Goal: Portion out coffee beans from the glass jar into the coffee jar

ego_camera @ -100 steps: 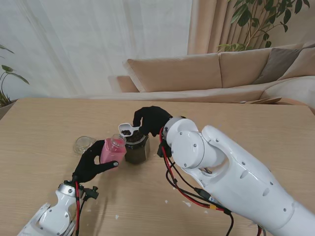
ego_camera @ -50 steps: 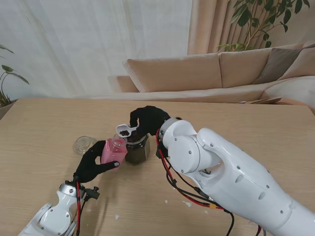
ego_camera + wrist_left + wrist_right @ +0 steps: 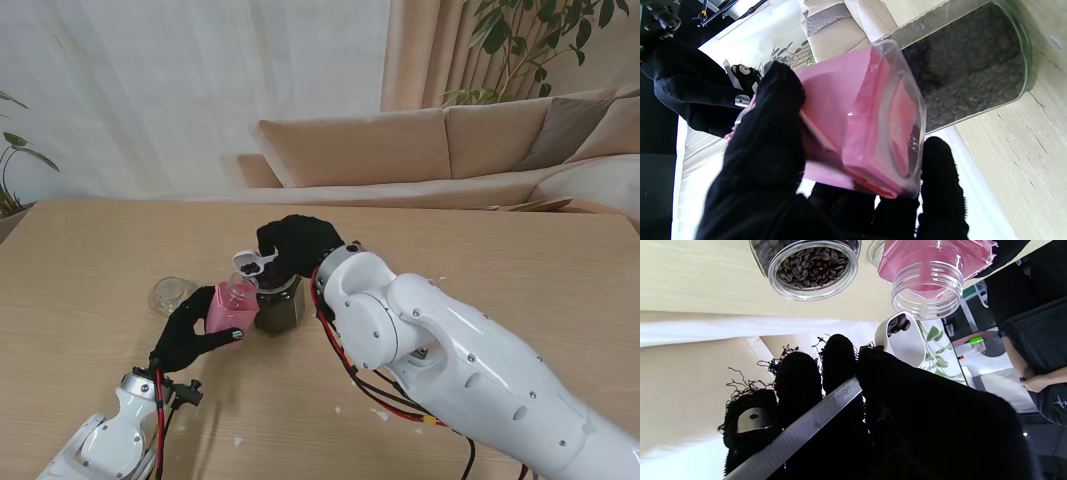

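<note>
No readable text, labels or numbers; dark print on pink coffee jar (image 3: 870, 133) illegible.

Light wooden table (image 3: 90, 260) with visible grain, spanning the stand view from edge to edge. Standing upright on it near the middle: an open glass jar (image 3: 278, 305) filled with dark coffee beans (image 3: 811, 266); the same jar appears in the right wrist view, mouth uncovered. To the robot's left of the jar, well apart, a small clear round lid (image 3: 170, 294) lies on the surface. Nearer to me, a few tiny pale specks (image 3: 238, 440) rest on the wood; what they are cannot be told.
</note>
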